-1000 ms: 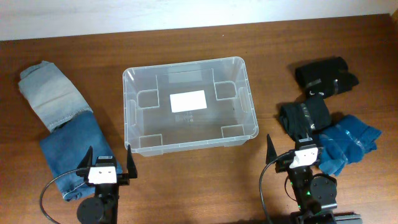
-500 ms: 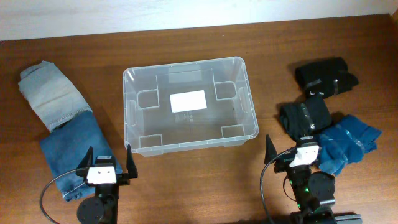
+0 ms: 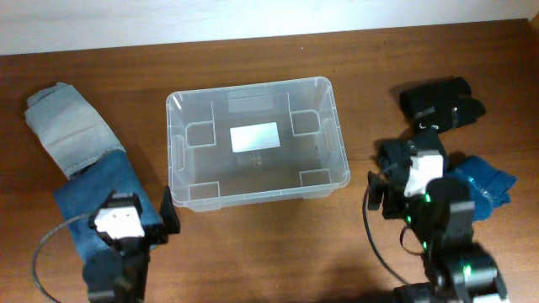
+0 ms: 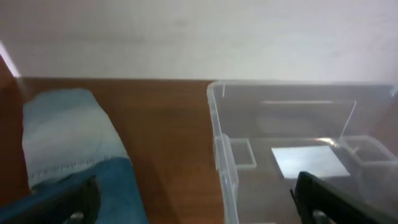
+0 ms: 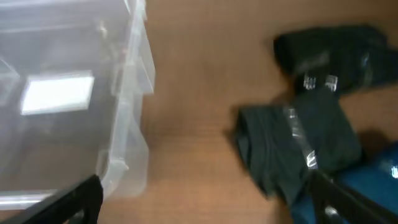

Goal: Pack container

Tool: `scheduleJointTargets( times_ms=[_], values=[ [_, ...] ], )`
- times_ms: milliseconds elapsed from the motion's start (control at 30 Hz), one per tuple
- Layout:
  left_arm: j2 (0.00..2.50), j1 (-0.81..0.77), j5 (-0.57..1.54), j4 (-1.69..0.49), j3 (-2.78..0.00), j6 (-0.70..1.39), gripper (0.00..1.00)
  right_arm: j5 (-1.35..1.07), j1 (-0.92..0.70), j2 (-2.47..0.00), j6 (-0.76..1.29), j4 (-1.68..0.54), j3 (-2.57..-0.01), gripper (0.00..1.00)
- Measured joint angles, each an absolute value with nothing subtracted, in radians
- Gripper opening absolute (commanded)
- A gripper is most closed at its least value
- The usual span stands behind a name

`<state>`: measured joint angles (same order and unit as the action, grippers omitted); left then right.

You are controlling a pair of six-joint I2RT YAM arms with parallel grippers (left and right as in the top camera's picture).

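One clear container [image 3: 257,143] is sitting upright at the centre of the brown worktop [image 3: 362,50], with one white label [image 3: 255,136] showing on its bottom. Five folded garments are lying outside it. One pale grey-blue piece [image 3: 63,126] is lying at its 9 o'clock, one darker denim piece [image 3: 97,198] at 8 o'clock, one black bundle [image 3: 438,101] at 2 o'clock, one black roll [image 5: 298,140] at 3 o'clock and one blue cloth [image 3: 488,181] at 4 o'clock. The left claw [image 4: 196,193] and the right claw [image 5: 205,190] are each hanging spread wide.

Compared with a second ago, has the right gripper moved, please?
Yes. The right gripper has advanced forward alongside the clear rectangular plastic container, reaching over the nearer black folded garment.
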<state>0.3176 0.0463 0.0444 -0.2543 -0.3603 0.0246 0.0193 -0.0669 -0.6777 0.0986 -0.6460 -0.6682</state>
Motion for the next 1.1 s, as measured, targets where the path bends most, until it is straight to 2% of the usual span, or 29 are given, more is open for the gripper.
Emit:
scheduleJointTargets(
  times_ms=[67, 233, 333, 533, 733, 900, 1100],
  values=[
    [0.446, 0.046, 0.044, -0.309, -0.463, 0.025, 1.00, 0.019, -0.067, -0.832, 0.099, -0.731, -0.771, 0.98],
    [0.657, 0.046, 0.057, -0.383, -0.611, 0.028, 0.99, 0.027, -0.002, -1.022, 0.094, -0.904, -0.926, 0.98],
    [0.758, 0.046, 0.088, -0.398, -0.671, 0.028, 0.99, 0.025, 0.163, -1.049, 0.094, -0.947, -0.979, 0.98],
    [0.842, 0.046, 0.114, -0.397, -0.716, 0.027, 0.99, -0.118, 0.703, -1.055, 0.072, -1.018, -0.997, 0.98],
    [0.892, 0.046, 0.121, -0.394, -0.717, 0.028, 0.99, -0.205, 1.015, -1.156, 0.078, -0.993, -0.953, 0.98],
    [0.894, 0.046, 0.121, -0.370, -0.717, 0.028, 0.99, -0.274, 1.076, -1.281, 0.074, -0.906, -0.889, 0.98],
    [0.894, 0.046, 0.121, -0.355, -0.717, 0.027, 0.99, -0.411, 1.078, -1.378, 0.042, -0.685, -0.758, 0.98]
  ],
)
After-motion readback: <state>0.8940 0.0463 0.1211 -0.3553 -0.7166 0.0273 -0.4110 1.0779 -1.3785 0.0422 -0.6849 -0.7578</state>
